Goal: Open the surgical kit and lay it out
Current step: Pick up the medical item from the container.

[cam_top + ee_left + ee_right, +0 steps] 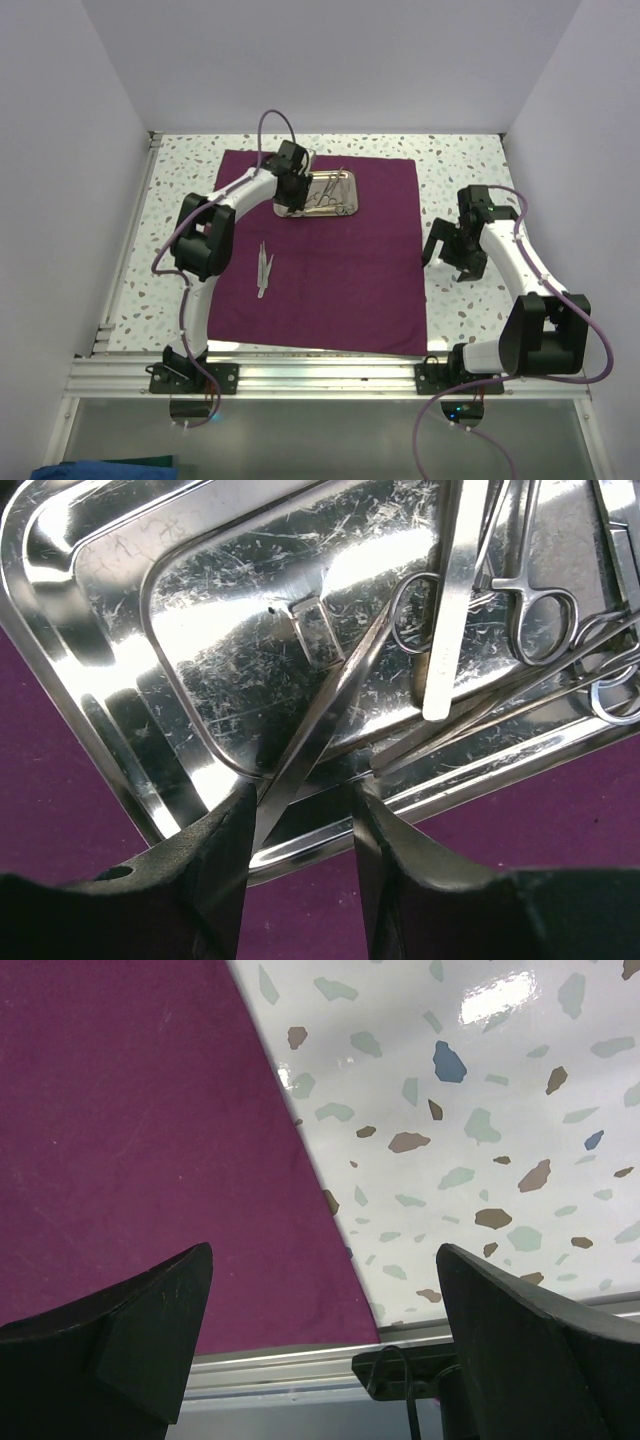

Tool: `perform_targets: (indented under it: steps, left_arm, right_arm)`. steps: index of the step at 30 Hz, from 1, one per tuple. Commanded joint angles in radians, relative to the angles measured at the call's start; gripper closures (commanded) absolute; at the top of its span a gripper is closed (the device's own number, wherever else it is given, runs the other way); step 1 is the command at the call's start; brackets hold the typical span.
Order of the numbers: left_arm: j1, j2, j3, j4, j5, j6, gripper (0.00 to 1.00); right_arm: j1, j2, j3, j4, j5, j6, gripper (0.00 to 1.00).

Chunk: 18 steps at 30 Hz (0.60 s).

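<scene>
The steel tray [352, 195] sits on the far part of the spread purple cloth [340, 290], with two pairs of tweezers [264, 270] lying on the cloth nearer than the tray. The left claw [300, 800] hangs at the tray's near-left rim, half open, straddling a thin silver instrument [320, 720] (not yet pinching it); closing squarely, then lifting clear of the rim, seems best. The right claw [452, 258] gapes empty, well right of the tray.

Robotics lab test cell. White partition walls [330, 60] close in a speckled table [450, 160] from 9 through 12 to 3 o'clock. Aluminium rail [320, 375] at 6 o'clock carries left arm [205, 235] and right arm [525, 300], bolted down, purple cables [277, 111] looping. On the table: steel tray [350, 200] on magenta cloth [340, 280].
</scene>
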Motion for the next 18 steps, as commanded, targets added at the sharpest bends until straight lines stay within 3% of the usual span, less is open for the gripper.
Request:
perform_targets:
  steps: [1,5,13,16,17,18]
  left_arm:
    - [-0.002,-0.004,0.007,0.008,-0.041,0.015,0.53]
    - [-0.002,0.034,0.027,-0.013,-0.044,0.012,0.64]
    - [-0.002,0.061,0.016,-0.016,-0.060,0.022,0.75]
    - [-0.002,0.073,0.030,-0.025,-0.060,0.019,0.90]
    - [-0.002,0.067,0.036,-0.027,-0.058,0.016,1.00]
    - [-0.002,0.064,0.042,-0.033,-0.057,0.015,1.00]
  right_arm:
    - [0.002,-0.015,-0.007,0.022,0.015,0.002,0.02]
    - [0.002,-0.014,-0.007,0.022,0.015,0.002,0.02]
    - [0.001,-0.015,-0.010,0.025,0.010,0.004,0.02]
    - [0.001,-0.015,-0.010,0.026,0.006,0.004,0.02]
    - [0.001,-0.017,-0.012,0.026,0.006,0.004,0.02]
    - [0.002,-0.017,-0.010,0.026,0.006,0.002,0.02]
